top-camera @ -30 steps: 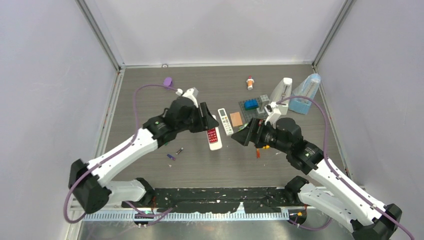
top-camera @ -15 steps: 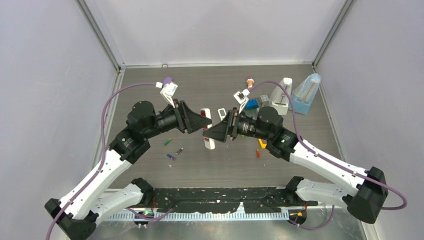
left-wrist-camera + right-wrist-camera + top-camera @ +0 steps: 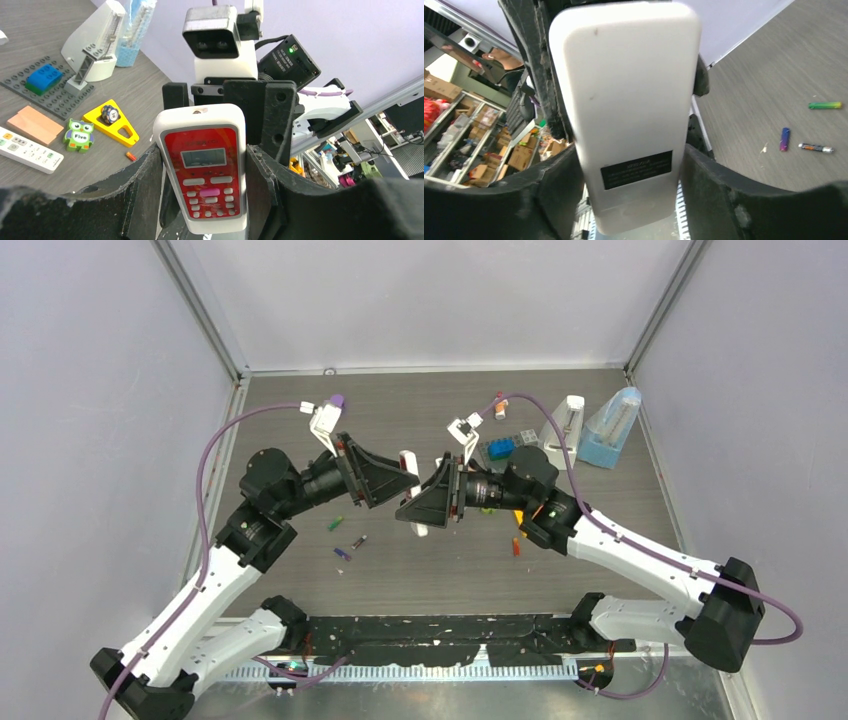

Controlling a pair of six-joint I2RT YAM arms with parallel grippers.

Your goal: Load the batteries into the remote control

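The remote control (image 3: pixel 407 461) is white with a red face and hangs in the air between both grippers. My left gripper (image 3: pixel 403 484) is shut on its sides, and the left wrist view shows the red button face (image 3: pixel 207 170). My right gripper (image 3: pixel 417 504) faces it from the other side and is open at the same remote, whose plain white back (image 3: pixel 629 100) fills the right wrist view. On the table lie the green battery (image 3: pixel 336 524), the dark-and-silver battery (image 3: pixel 359 540), the purple battery (image 3: pixel 342 554) and the red-orange battery (image 3: pixel 516 546).
A second slim white remote (image 3: pixel 27 149), an orange block (image 3: pixel 34 122), an owl tile (image 3: pixel 78 136) and a yellow triangle (image 3: pixel 111 123) lie right of centre. A grey baseplate with blue bricks (image 3: pixel 500 448), a white stand (image 3: pixel 565 420) and a blue container (image 3: pixel 612 425) stand at the back right.
Both arms rose from the table and met at the remote, which left the table surface. Since half a second ago the pair has shifted slightly, only the left gripper holding it.
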